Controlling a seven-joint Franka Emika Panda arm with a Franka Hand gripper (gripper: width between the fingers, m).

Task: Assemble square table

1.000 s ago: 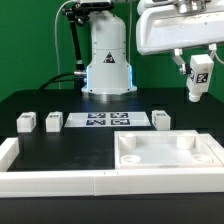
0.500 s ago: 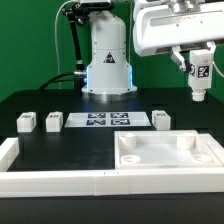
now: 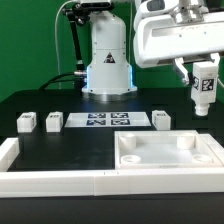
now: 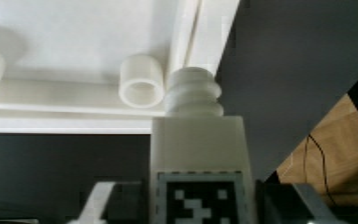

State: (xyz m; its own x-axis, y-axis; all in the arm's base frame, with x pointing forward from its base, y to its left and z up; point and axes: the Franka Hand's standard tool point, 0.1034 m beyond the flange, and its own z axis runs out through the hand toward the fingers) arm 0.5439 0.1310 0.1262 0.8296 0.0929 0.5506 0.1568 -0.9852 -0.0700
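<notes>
We see a robotics lab: a white arm base [image 3: 107, 55] stands at the black tabletop's [image 3: 70, 145] far edge, the marker board [image 3: 108, 121] before it, white rails [image 3: 50, 182] along the near edge.

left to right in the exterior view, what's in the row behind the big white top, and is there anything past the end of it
first leg → second leg → marker board → third leg → then, up off the table, fourth leg held in the gripper
</notes>
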